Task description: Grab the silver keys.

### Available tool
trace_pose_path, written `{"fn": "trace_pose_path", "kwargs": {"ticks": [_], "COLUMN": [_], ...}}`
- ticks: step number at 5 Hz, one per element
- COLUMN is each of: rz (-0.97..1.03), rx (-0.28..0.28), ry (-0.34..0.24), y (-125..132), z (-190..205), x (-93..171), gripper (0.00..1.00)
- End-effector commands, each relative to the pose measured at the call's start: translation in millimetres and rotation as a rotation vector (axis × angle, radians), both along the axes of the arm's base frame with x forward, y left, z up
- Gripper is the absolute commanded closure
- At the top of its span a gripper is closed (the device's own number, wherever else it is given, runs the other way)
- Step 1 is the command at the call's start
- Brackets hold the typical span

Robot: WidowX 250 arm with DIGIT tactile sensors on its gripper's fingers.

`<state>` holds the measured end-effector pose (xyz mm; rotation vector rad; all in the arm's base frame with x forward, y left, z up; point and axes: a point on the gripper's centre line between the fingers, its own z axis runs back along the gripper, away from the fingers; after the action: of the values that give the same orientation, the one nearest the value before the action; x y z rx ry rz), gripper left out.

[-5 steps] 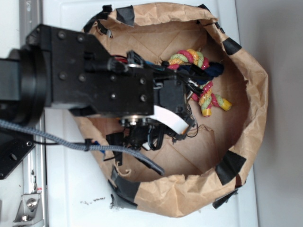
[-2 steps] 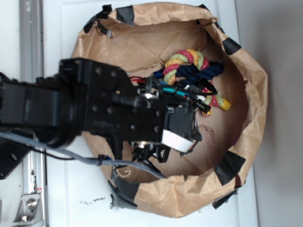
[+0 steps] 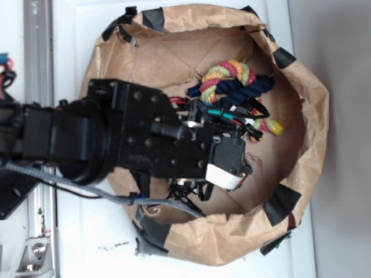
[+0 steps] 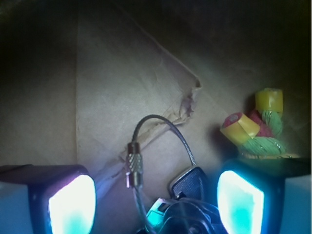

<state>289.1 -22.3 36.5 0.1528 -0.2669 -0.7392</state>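
Note:
In the wrist view the silver keys [image 4: 187, 183] lie on the brown paper floor between my fingers. Their thin wire ring [image 4: 163, 124] with its brass screw clasp loops out ahead of the dark key head. My gripper [image 4: 156, 207] is open, one glowing pad [image 4: 70, 204] to the left of the bunch and the other [image 4: 241, 200] to the right, neither touching it. In the exterior view the gripper [image 3: 229, 165] points down inside the paper bag, and its body hides the keys.
The rolled-down brown paper bag [image 3: 307, 116], patched with black tape, walls the work area. A navy and multicoloured knotted rope [image 3: 232, 81] lies at its far side, its end [image 4: 253, 129] just beyond my right finger. White tabletop surrounds the bag.
The arm has swung away from the rope toward the near side of the bag and reached further in. The rope, partly covered before, is still partly covered.

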Motion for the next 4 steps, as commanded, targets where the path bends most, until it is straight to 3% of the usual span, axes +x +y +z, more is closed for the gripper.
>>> {"fn": "trace_pose_path", "kwargs": {"ticks": [1, 4], "rz": [0.036, 0.06], "rx": [0.008, 0.01], "ry": [-0.032, -0.026], "y": [6.7, 13.4], "z": [6.6, 4.0], "x": [13.6, 21.9], "gripper": [0.0, 0.0]}}
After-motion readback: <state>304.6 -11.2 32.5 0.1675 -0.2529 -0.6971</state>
